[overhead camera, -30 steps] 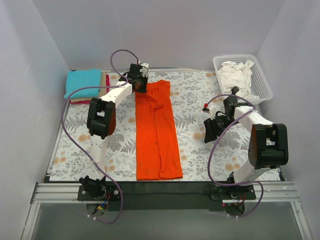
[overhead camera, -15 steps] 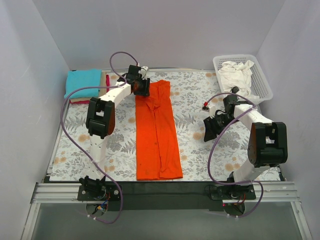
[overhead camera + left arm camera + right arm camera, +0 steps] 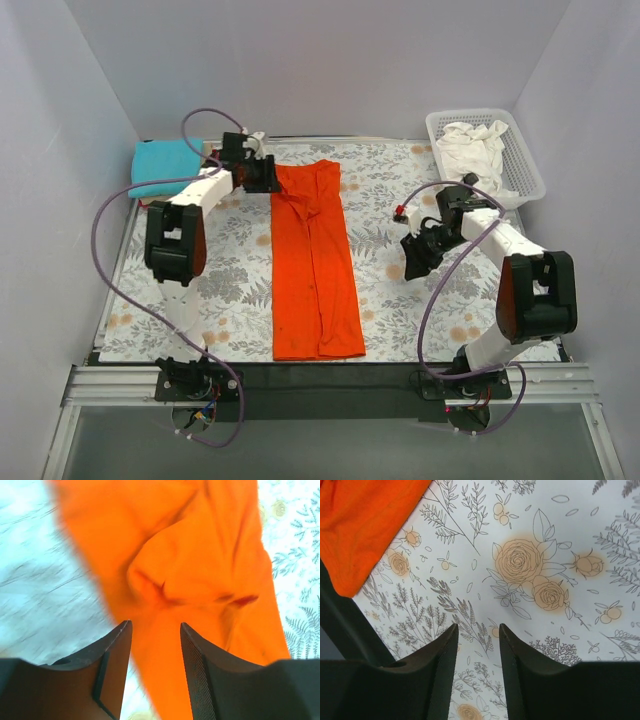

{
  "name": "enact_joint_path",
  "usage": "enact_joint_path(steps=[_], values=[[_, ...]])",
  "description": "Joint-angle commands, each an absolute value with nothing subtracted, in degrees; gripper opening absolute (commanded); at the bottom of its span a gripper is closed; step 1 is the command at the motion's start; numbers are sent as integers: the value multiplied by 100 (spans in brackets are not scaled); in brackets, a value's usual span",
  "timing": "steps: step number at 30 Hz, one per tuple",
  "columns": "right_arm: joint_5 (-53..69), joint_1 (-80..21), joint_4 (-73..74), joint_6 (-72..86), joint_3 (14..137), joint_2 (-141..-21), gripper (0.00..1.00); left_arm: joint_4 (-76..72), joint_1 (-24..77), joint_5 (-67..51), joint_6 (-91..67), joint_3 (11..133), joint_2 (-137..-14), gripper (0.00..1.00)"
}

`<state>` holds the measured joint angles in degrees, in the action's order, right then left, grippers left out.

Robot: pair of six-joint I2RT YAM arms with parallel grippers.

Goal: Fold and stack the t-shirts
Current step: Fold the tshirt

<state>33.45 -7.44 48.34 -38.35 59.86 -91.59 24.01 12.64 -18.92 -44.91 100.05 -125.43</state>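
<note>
The bright orange t-shirt [image 3: 315, 265] lies folded into a long strip down the middle of the table; its rumpled far end fills the left wrist view [image 3: 195, 565]. My left gripper [image 3: 262, 175] is open and empty, just left of the shirt's far end [image 3: 155, 625]. My right gripper [image 3: 413, 258] is open and empty over the floral cloth [image 3: 476, 627], right of the shirt, whose corner shows there [image 3: 365, 530]. The teal t-shirt [image 3: 160, 165] lies folded at the far left on a crimson one, mostly hidden. The white t-shirt [image 3: 475, 150] sits crumpled in the basket.
The white lattice basket [image 3: 528, 165] stands at the far right corner. The grey floral cloth [image 3: 400, 300] covers the table. A black strip and metal rail [image 3: 320, 380] run along the near edge. White walls close in three sides.
My left gripper has swung left, off the orange shirt's far end toward the teal stack. My right gripper has shifted slightly left and farther back.
</note>
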Motion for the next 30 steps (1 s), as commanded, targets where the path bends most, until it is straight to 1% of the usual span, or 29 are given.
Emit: enact_joint_path(steps=[1,2,4,6,7,8,9,10,11,12,14,15,16,17,18,19,21,23,25,28,30], values=[[3104,-993,4939,-4306,6126,-8754,36,1750,678,-2417,-4571,9154,-11111,41],[3076,-1054,4931,-4368,6082,-8667,35,1679,625,-2460,-4466,8967,-10727,41],[3041,-1282,4931,-4456,6030,-8552,31,1766,484,-2819,-4159,8607,-10399,37],[3093,-1597,4922,-4552,5837,-8254,29,2038,475,-3574,-3457,7974,-9769,34],[3094,-1730,4896,-4622,5714,-8105,28,2135,475,-3908,-3184,7711,-9478,34],[3068,-1879,4782,-4745,5591,-7790,28,2327,483,-4433,-2851,7082,-9196,34],[3033,-2229,4720,-4824,5303,-7604,29,2433,510,-4656,-2291,6779,-8906,35],[2954,-2424,4641,-4903,5161,-7394,31,2609,562,-4797,-1850,6498,-8277,36],[2944,-2600,4414,-5044,5011,-6974,33,3141,606,-4903,-1437,6199,-8001,36],[2918,-2984,4290,-5097,4688,-6735,34,3477,824,-4948,-519,5744,-7667,36],[2918,-3399,3852,-5168,4370,-6095,35,4197,1036,-4896,155,5223,-6754,36],[2909,-3836,3702,-5203,4116,-5917,36,4332,1237,-4852,411,4725,-6428,36],[2857,-4093,3596,-5203,3965,-5758,36,4464,1318,-4860,787,4520,-6120,36],[2717,-4339,3499,-5203,3842,-5539,36,4778,1397,-4860,1052,4326,-5499,36],[2620,-4846,3350,-5247,3728,-5459,36,4938,1589,-4878,1246,3950,-5241,36],[2454,-5060,3288,-5264,3483,-5362,37,5087,1704,-4895,1640,3798,-4942,36],[2295,-5630,3025,-5282,3262,-5291,36,5335,2019,-4922,1845,3517,-4291,39],[1962,-6070,2683,-5291,3015,-5221,38,5291,2318,-4887,2012,3157,-3870,41],[1837,-6405,2401,-5343,2848,-5238,38,5055,2556,-4695,1951,2972,-3823,41],[1653,-6697,1961,-5379,2654,-5518,40,4808,2873,-4632,1846,2936,-4401,42],[1774,-6697,1855,-5388,2724,-5721,40,4362,3398,-4300,1417,2848,-4771,44]])
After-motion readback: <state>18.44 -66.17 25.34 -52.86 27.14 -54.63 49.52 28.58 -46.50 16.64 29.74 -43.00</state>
